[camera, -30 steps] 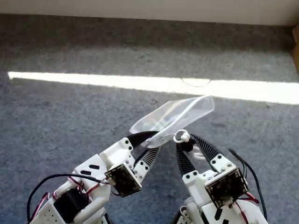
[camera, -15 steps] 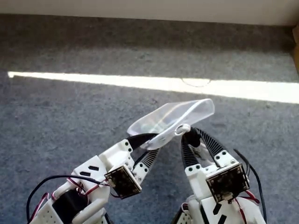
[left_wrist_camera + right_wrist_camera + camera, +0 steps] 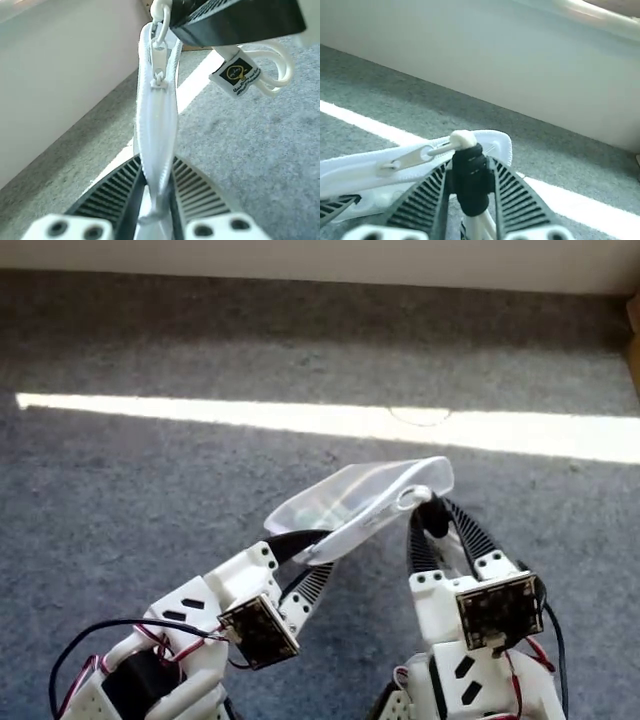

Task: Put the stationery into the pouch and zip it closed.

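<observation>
A clear pouch [image 3: 365,495] with a white zipper hangs in the air between my two grippers. My left gripper [image 3: 303,547] is shut on the pouch's near end; in the left wrist view the zipper band [image 3: 157,130] runs up from between its fingers [image 3: 112,192] to the slider [image 3: 159,75]. My right gripper [image 3: 431,520] is shut on the zipper pull's cord, and its white knob [image 3: 462,138] and metal pull tab [image 3: 410,157] stick out ahead of it. Something pale green shows faintly inside the pouch [image 3: 325,508].
Grey carpet [image 3: 150,480] covers the floor, crossed by a bright strip of sunlight [image 3: 200,412]. A white wall [image 3: 520,60] runs along the far side. A small label on a white loop [image 3: 235,72] dangles from the pull.
My right gripper has drawn the zipper pull to the right and farther away along the pouch's top edge. The pouch has tilted slightly; the left gripper has kept its hold.
</observation>
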Controlling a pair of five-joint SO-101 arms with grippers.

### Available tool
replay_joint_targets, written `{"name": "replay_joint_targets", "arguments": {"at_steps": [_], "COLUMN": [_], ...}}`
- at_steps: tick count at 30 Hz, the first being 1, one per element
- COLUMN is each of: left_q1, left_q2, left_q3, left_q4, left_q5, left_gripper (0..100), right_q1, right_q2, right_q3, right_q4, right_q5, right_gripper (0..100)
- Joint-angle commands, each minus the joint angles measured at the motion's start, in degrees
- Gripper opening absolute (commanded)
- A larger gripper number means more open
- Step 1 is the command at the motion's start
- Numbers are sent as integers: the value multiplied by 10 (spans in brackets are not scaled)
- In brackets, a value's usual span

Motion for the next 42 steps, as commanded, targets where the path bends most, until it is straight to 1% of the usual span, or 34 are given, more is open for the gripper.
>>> {"name": "replay_joint_targets", "arguments": {"at_steps": [1, 11, 15, 18, 21, 32, 36, 38, 42], "left_q1": [-34, -36, -36, -54, -67, -68, -70, -87, -110], "left_q2": [0, 0, 0, 0, 0, 0, 0, 0, 0], "left_q3": [-17, -18, -18, -18, -18, -19, -19, -18, -19], "left_q4": [13, 15, 15, 13, 12, 12, 12, 12, 12], "left_q5": [-3, -3, -3, -3, -3, -4, -4, -3, -3], "left_gripper": [6, 6, 6, 6, 6, 6, 6, 6, 6], "right_q1": [24, 30, 82, 101, 103, 106, 161, 189, 221], "right_q2": [-2, -2, -1, -2, -2, -1, -1, -1, -1], "right_q3": [-9, -9, -2, 15, 29, 32, 34, 34, 57], "right_q4": [-29, -29, -54, -71, -87, -98, -114, -122, -153], "right_q5": [-8, -7, -10, -11, -11, -11, -12, -30, -36], "right_gripper": [5, 5, 5, 5, 5, 5, 5, 5, 5]}}
